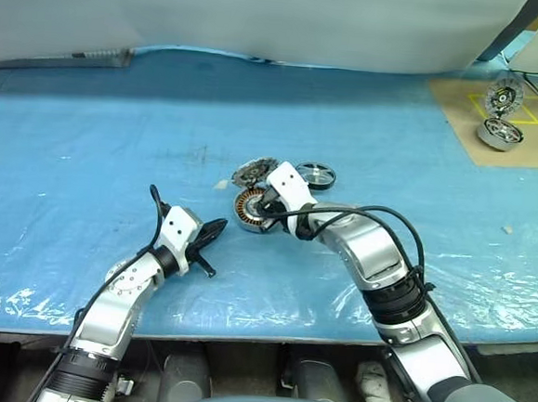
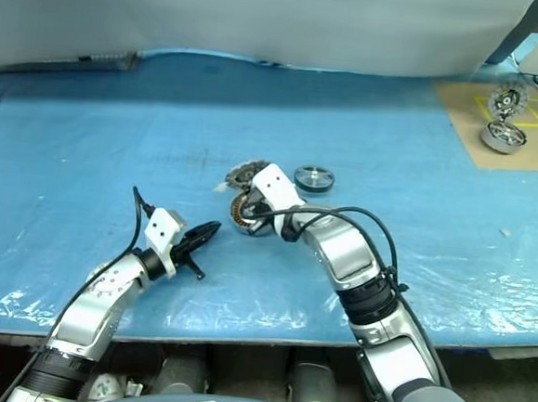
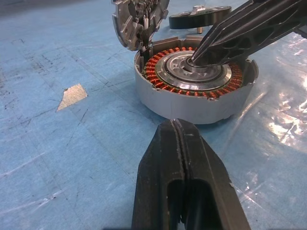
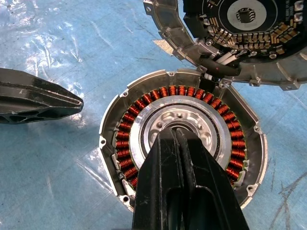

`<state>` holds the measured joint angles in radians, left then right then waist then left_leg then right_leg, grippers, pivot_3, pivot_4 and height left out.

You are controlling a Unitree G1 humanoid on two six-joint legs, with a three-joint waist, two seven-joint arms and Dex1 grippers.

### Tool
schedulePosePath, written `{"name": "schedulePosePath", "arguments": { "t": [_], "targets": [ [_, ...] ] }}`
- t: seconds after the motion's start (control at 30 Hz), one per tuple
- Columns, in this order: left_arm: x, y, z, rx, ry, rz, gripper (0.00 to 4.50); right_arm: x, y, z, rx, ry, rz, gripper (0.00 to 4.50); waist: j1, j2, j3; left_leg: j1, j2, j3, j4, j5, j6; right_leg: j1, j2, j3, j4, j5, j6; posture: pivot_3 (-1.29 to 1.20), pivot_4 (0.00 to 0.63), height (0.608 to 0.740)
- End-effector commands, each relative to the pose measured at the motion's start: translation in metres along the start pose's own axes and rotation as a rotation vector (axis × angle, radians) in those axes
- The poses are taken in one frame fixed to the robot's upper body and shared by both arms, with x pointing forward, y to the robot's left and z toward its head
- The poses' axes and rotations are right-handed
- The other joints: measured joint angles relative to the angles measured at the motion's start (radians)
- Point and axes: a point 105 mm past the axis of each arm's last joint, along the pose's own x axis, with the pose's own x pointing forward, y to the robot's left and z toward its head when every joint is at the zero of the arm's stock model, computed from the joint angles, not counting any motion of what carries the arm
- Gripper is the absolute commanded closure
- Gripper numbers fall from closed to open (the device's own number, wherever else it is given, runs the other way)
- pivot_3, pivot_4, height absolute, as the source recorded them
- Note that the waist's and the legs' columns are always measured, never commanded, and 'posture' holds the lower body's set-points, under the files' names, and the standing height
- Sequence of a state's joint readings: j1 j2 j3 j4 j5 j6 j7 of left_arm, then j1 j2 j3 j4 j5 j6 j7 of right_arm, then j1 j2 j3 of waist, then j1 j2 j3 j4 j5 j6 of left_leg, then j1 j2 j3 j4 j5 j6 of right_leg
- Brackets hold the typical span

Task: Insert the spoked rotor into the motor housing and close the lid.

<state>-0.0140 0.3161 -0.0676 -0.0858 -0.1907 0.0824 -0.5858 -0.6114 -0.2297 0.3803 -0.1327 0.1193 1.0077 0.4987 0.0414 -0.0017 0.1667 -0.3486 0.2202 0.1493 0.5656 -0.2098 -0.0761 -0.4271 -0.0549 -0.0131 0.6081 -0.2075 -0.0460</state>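
Two claws, both clenched and empty: the right claw (image 4: 175, 132) presses its tip on the silver centre of the motor housing (image 3: 192, 84) — a grey cup ringed with copper-orange windings, sitting on the blue bench (image 1: 85, 168). The left claw (image 1: 213, 230) hovers nearby, the lid (image 3: 139, 21) leans tilted at the cup's rim, and the black-rimmed rotor (image 1: 315, 175) lies just beyond.

Even, bright overhead light; white glare streaks the wrinkled plastic sheet (image 1: 487, 274) along the bench's near edge; soft shadows; wrist views sharp, their foreground fingers slightly blurred.
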Motion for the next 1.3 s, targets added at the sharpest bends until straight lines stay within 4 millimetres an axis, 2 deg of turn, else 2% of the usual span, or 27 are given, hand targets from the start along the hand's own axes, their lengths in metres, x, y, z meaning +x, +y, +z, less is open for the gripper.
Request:
{"name": "schedulePosePath", "arguments": {
  "t": [0.03, 0.37, 0.73, 1.0, 1.2, 1.3],
  "targets": [
    [0.0, 0.001, 0.008, 0.022, -0.035, 0.003, 4.5, 0.007, 0.013, 0.002, -0.01, 0.006, 0.053, 4.46, -0.001, 0.0, 0.0, 0.0, 0.0, 0.0, 0.0, 0.0, 0.0, 0.0, 0.0, 0.0, 0.0, 0.0, 0.0, 0.0, 0.15, 0.74],
    [0.0, 0.002, 0.008, 0.021, -0.034, 0.013, 4.5, 0.016, -0.009, -0.002, -0.012, 0.015, -0.047, 4.46, 0.001, 0.0, 0.0, 0.001, 0.0, 0.0, 0.001, 0.0, 0.0, 0.001, 0.0, 0.0, 0.001, 0.0, 0.0, 0.0, 0.15, 0.74],
    [0.002, 0.0, 0.007, 0.014, -0.031, 0.02, 4.5, 0.004, -0.002, -0.007, -0.04, 0.053, 0.002, 4.46, 0.003, 0.0, 0.0, 0.002, 0.0, 0.0, 0.001, 0.0, 0.0, 0.002, 0.0, 0.0, 0.001, 0.0, 0.0, 0.0, 0.15, 0.74],
    [0.003, 0.001, 0.007, 0.013, -0.033, 0.022, 4.5, 0.004, -0.002, -0.008, -0.052, 0.074, 0.01, 4.46, 0.002, 0.0, 0.0, 0.002, 0.0, 0.0, 0.002, 0.0, 0.0, 0.002, 0.0, 0.0, 0.001, 0.0, 0.0, 0.0, 0.15, 0.74],
    [0.002, 0.001, 0.007, 0.015, -0.031, 0.026, 4.5, 0.004, -0.002, -0.004, -0.058, 0.066, 0.007, 4.46, 0.002, 0.0, 0.0, 0.002, 0.0, 0.0, 0.001, 0.0, 0.0, 0.002, 0.0, 0.0, 0.001, 0.0, 0.0, 0.0, 0.15, 0.74],
    [0.002, 0.0, 0.007, 0.014, -0.031, 0.028, 4.5, 0.001, -0.002, 0.005, -0.063, 0.028, 0.011, 4.46, 0.002, 0.0, 0.0, 0.002, 0.0, 0.0, 0.001, 0.0, 0.0, 0.002, 0.0, 0.0, 0.001, 0.0, 0.0, 0.0, 0.15, 0.74]
  ]
}}
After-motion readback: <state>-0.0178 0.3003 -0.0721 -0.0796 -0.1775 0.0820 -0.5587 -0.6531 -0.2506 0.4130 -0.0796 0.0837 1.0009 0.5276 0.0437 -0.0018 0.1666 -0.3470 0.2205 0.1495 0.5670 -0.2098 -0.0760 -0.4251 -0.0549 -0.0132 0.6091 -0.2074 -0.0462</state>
